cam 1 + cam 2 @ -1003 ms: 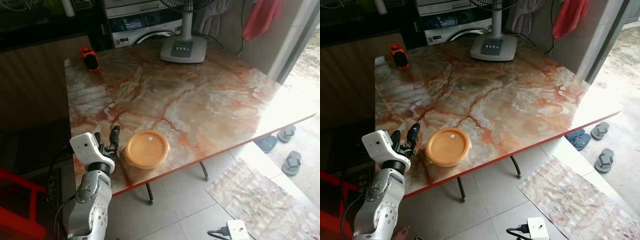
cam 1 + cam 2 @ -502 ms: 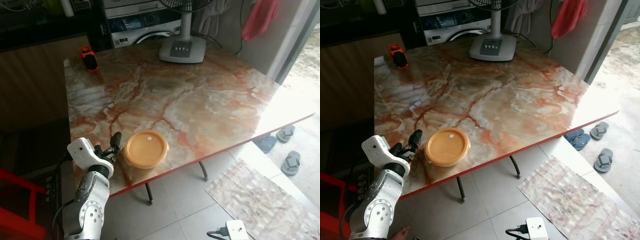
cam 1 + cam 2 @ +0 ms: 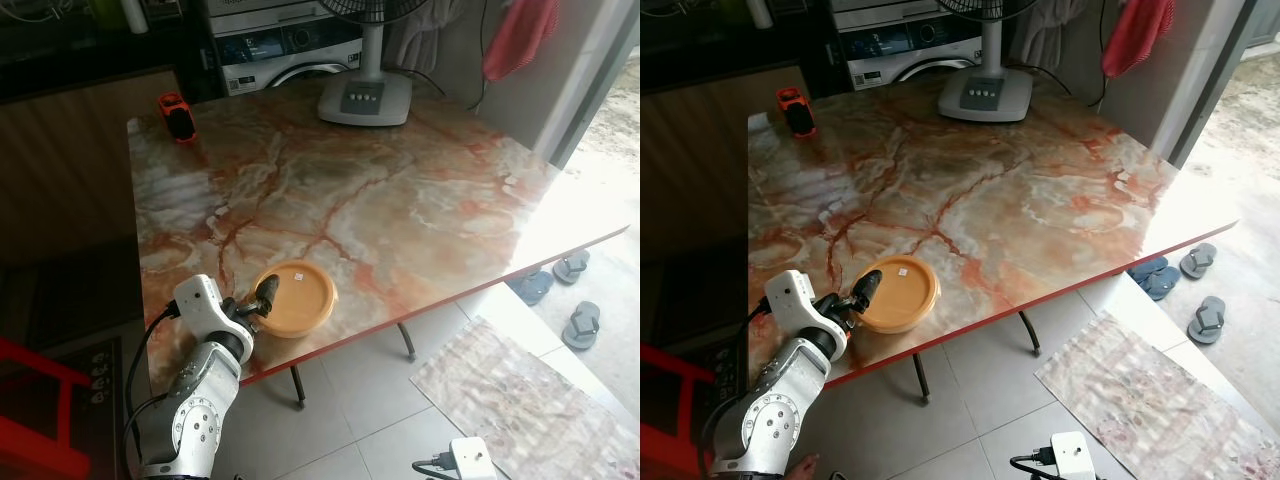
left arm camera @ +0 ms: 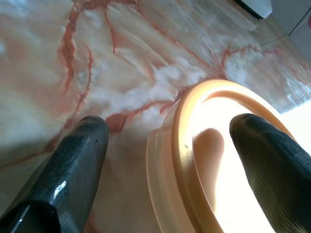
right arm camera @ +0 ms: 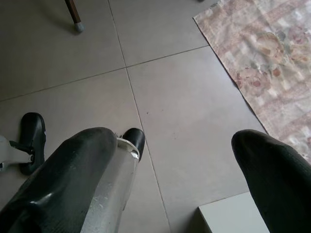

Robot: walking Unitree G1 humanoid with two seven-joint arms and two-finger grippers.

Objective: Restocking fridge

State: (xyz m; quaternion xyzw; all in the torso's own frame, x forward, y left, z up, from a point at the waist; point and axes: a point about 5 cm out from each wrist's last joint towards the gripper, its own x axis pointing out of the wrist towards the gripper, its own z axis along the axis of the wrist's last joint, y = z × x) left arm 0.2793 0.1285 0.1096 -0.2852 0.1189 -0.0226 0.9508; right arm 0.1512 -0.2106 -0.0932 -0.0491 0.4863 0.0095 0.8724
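The left gripper [image 4: 167,145] is straddling the rim of the orange container [image 3: 297,297], fingers apart, at the marble table's [image 3: 400,200] near edge. The right gripper [image 5: 175,165] is hanging over the floor, fingers apart.

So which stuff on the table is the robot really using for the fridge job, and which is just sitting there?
For the job:
- orange lidded container, near the table's front edge
- left gripper, open, one finger over the lid, one outside the rim

Just lying about:
- fan base at the far edge
- small orange and black object at the far left corner
- sandals on the floor
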